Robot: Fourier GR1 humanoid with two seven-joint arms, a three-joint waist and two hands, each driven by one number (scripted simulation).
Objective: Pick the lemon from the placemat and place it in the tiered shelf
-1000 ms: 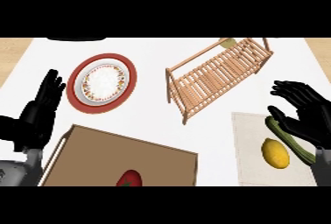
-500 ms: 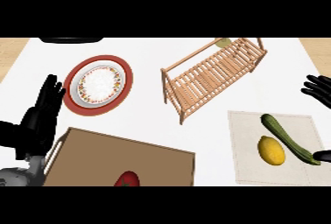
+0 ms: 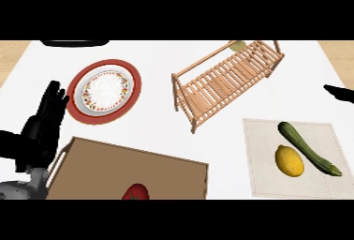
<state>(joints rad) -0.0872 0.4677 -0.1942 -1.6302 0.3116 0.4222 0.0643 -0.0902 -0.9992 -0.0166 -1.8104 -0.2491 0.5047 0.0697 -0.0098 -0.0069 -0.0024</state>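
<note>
A yellow lemon lies on the pale placemat at the lower right, beside a green zucchini. The wooden tiered shelf stands above and left of the mat, slanting across the counter. Only a tip of my right hand shows at the right edge, well above the lemon and apart from it. My left hand rests open at the left edge, fingers up, holding nothing.
A red-rimmed plate sits at the upper left. A brown box fills the lower left, with a red object at its front edge. A small round pale thing shows behind the shelf.
My right hand has drawn back to the right, away from the placemat, until only its tip shows. The lemon and zucchini now lie uncovered. The left hand has barely moved.
</note>
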